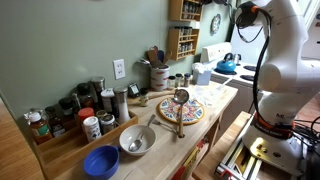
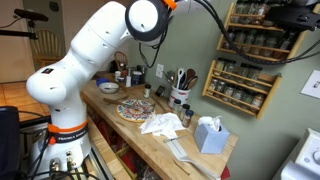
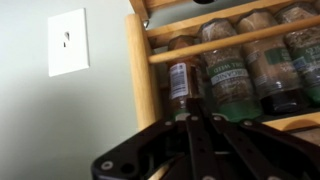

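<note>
My gripper (image 3: pixel 197 128) is raised high and faces a wooden spice rack (image 3: pixel 140 70) on the wall. In the wrist view its black fingers (image 3: pixel 188 135) are pressed together with nothing between them. Just beyond the fingertips stands a dark spice jar with a white label (image 3: pixel 179 78), beside green-labelled jars (image 3: pixel 228 80) on the same shelf. The fingers are close to the jars but I cannot tell if they touch. In both exterior views the white arm (image 2: pixel 100 45) reaches up, with the gripper (image 2: pixel 292 12) near the top of the rack (image 2: pixel 245 60).
A white light switch (image 3: pixel 68 42) sits on the wall beside the rack. Below, the wooden counter (image 1: pixel 215 100) carries a patterned plate (image 1: pixel 182 112), a blue bowl (image 1: pixel 101 160), a white bowl (image 1: pixel 137 141), several bottles (image 1: pixel 75 110), a utensil crock (image 2: pixel 181 95) and a tissue box (image 2: pixel 209 133).
</note>
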{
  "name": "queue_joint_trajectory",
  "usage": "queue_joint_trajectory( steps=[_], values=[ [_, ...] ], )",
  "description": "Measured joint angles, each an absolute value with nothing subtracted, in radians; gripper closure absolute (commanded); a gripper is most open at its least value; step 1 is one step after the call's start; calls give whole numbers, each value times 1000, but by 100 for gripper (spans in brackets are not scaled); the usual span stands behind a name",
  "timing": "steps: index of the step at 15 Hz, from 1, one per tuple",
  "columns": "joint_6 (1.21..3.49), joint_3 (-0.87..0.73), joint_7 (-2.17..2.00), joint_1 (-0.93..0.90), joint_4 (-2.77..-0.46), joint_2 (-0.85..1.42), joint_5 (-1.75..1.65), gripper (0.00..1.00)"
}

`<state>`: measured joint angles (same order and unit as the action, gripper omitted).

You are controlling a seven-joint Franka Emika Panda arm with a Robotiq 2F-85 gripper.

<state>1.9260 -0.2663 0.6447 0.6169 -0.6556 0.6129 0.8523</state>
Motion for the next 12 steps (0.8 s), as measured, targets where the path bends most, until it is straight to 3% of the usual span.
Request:
queue_joint_trajectory(
  steps=[12],
  values=[
    [1948, -242, 634, 602, -658, 631, 851, 95]
  ],
)
